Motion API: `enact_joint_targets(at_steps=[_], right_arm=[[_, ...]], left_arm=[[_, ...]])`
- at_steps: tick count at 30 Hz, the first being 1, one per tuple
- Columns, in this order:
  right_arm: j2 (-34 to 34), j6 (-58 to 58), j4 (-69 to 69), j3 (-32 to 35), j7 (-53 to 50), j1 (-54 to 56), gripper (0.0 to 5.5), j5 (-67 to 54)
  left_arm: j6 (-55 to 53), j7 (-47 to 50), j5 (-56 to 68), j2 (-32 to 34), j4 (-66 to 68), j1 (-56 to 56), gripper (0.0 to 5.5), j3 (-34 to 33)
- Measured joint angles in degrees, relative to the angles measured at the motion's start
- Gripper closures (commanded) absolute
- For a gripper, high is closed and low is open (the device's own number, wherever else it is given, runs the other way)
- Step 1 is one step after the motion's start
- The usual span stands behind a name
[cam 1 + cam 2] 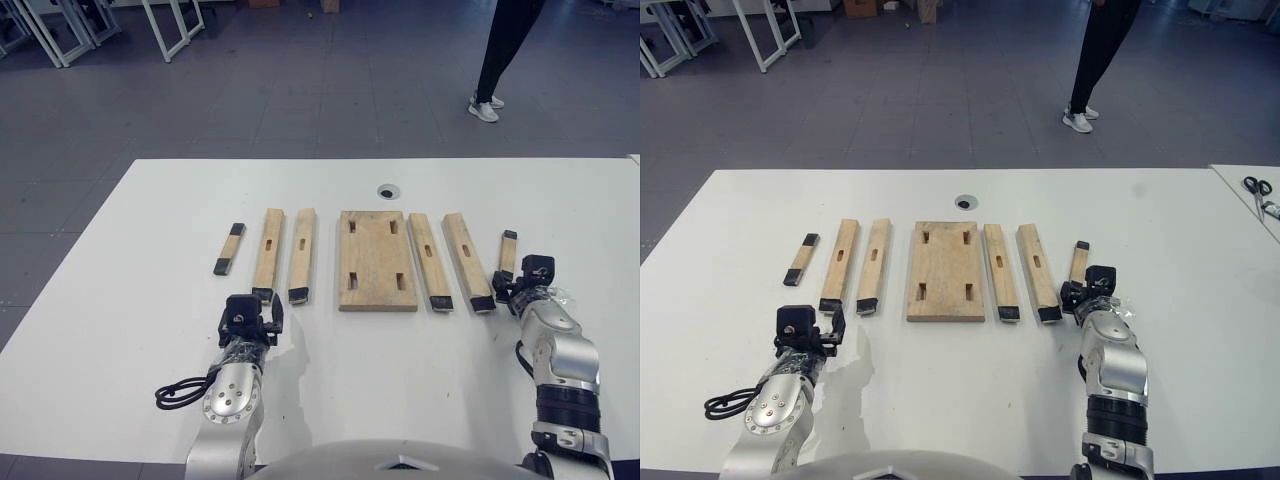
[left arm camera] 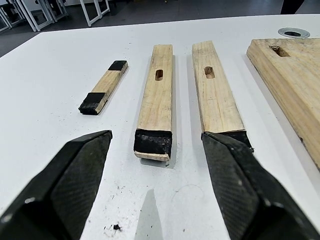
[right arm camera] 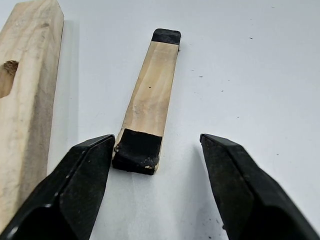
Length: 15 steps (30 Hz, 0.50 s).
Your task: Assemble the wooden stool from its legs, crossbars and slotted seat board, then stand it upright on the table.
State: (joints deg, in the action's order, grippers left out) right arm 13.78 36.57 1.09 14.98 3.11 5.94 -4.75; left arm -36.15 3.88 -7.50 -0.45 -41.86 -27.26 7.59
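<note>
Left gripper [image 1: 262, 303] and right gripper [image 1: 512, 285] sat nearest me in the head view; the slotted seat board [image 1: 377, 260] lay flat mid-table. Left wrist: I saw fingers [image 2: 70, 185] spread, flanking the black end of a leg [image 2: 156, 95]. Right wrist: fingers [image 3: 75, 190] spread, flanking the black end of a crossbar [image 3: 150, 95].

This has the look of a robotics lab or a workshop hall, not a home. A broad white tabletop [image 1: 120, 260] with a round cable port [image 1: 387, 190] stands on a wide, open floor of grey tiles [image 1: 300, 80]. Farther back are white metal frames [image 1: 170, 20] of other tables or racks. Near the tabletop's right side, a second white table [image 1: 1230, 175] carries scissors [image 1: 1252, 185].
</note>
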Motion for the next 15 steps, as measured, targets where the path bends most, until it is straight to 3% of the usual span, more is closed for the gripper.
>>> enact_joint_targets(at_steps=[8,15], right_arm=[[-0.1,-1.76,2.44,-0.32,-0.51,0.94,4.17,-0.06],[-0.12,-3.84,4.44,0.95,-1.33,1.31,4.2,-0.17]], left_arm=[[-1.2,0.0,-0.09,-0.18,-0.58,0.37,2.2,-0.17],[-1.87,-0.08,0.97,-0.82,-0.46,1.25,2.2,-1.4]])
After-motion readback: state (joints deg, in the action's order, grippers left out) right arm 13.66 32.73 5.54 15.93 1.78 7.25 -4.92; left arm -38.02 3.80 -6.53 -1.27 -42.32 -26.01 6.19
